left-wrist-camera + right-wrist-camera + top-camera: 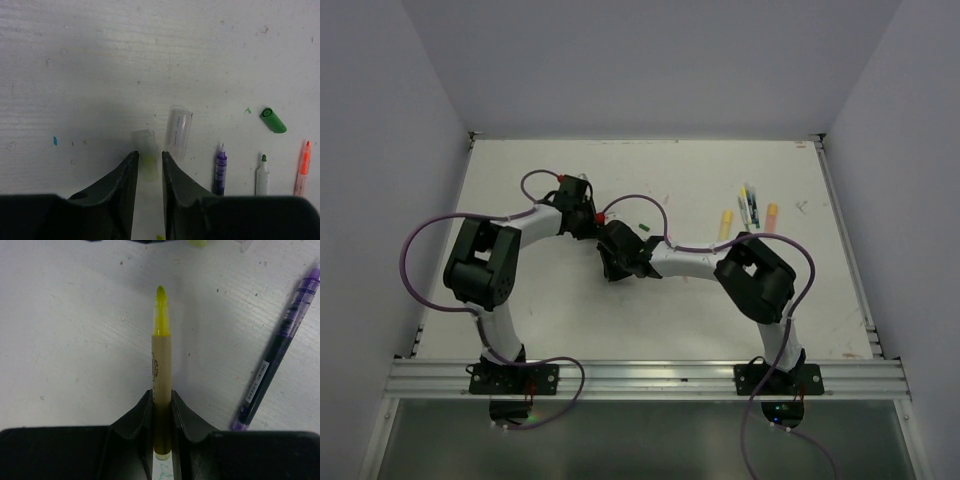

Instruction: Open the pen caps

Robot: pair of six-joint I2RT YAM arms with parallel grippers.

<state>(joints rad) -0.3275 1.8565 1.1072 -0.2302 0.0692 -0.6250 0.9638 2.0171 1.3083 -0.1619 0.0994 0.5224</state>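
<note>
My right gripper (162,392) is shut on the barrel of a yellow highlighter pen (161,360), whose bare yellow tip points away over the table. My left gripper (150,155) is just ahead of it, its jaws close around a pale, yellow-tinted pen cap (145,145) that sticks out past the tips. A clear cap (178,132) and a green cap (273,120) lie loose on the table. Uncapped purple (220,170), green-tipped (262,175) and orange (303,165) pens lie to the right. In the top view both grippers, left (592,222) and right (610,250), meet mid-table.
More pens lie at the back right: a yellow highlighter (725,223), thin pens (748,205) and an orange one (772,215). The purple pen (280,355) lies close to the right of my right gripper. Walls surround the white table (520,200).
</note>
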